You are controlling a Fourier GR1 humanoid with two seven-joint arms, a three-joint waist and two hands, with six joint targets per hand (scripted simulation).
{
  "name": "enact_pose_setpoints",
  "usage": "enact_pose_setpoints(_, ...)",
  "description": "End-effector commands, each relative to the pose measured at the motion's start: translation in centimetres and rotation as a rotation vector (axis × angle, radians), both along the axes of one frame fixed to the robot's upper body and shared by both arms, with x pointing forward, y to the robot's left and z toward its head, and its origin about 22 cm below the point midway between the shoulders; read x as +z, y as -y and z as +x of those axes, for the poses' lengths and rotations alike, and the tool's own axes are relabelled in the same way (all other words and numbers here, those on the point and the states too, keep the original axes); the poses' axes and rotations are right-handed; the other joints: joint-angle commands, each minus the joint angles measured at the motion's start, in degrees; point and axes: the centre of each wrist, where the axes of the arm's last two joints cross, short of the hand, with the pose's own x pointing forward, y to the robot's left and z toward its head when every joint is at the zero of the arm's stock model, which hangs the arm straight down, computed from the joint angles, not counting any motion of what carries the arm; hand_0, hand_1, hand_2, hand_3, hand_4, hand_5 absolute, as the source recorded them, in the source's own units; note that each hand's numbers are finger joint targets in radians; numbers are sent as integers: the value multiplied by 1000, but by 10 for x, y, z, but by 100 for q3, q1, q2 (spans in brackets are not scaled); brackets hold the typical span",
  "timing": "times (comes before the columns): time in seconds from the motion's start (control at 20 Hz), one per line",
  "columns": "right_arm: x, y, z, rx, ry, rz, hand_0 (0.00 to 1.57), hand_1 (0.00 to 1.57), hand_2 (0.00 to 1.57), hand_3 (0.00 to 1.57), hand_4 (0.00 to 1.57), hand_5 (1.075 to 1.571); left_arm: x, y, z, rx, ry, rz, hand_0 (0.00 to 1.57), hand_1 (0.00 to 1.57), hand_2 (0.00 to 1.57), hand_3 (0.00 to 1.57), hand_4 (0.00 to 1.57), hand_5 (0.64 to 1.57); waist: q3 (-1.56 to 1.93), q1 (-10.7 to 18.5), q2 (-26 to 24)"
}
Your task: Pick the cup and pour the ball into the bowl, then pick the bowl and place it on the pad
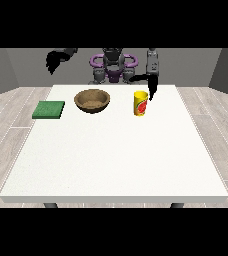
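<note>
The yellow cup (141, 103) with a red mark on its side stood upright on the white table (116, 155), its long axis vertical and its mouth facing up. The hand at the view's right (151, 89) hung just beside the cup, at about two o'clock from it, fingers pointing down toward the rim; whether it touched the cup could not be told, nor whether its fingers were apart or together. No ball could be made out inside the cup. The brown bowl (92, 100) sat at nine o'clock from the cup, well apart, opening upward. The green pad (49, 109) lay flat at nine o'clock from the bowl, near the table's edge. The hand at the view's left (53, 60) was raised above the table's far corner, at twelve o'clock from the pad, its fingers drooping downward and holding nothing.
</note>
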Motion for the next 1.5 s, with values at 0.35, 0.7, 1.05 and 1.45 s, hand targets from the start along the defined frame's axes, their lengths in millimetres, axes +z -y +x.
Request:
enact_pose_setpoints(0.35, -20, 22, 11, -15, -28, 10, 0, 0, 0, 0, 669, 1562, -53, -8, 26, -11, -44, -24, 0, 0, 0, 0, 203, 1429, 1, -9, -85)
enact_pose_setpoints(0.7, -19, 39, 6, 18, 0, -12, 0, 0, 0, 0, 681, 1566, -80, -23, 26, 59, -34, -23, 0, 0, 0, 0, 645, 1535, 0, -293, 137)
enact_pose_setpoints(1.05, 24, 54, 6, 71, 74, -26, 0, 0, 0, 74, 642, 1568, -100, -18, 21, 182, -12, 160, 1265, 1265, 1571, 1571, 1335, 1483, -2, -743, 451)
enact_pose_setpoints(1.45, 3, 104, 13, 3, -114, 16, 0, 0, 0, 293, 636, 1567, -69, -1, 45, 184, -104, 345, 1267, 1267, 1571, 1571, 1401, 1432, 11, -306, -659)
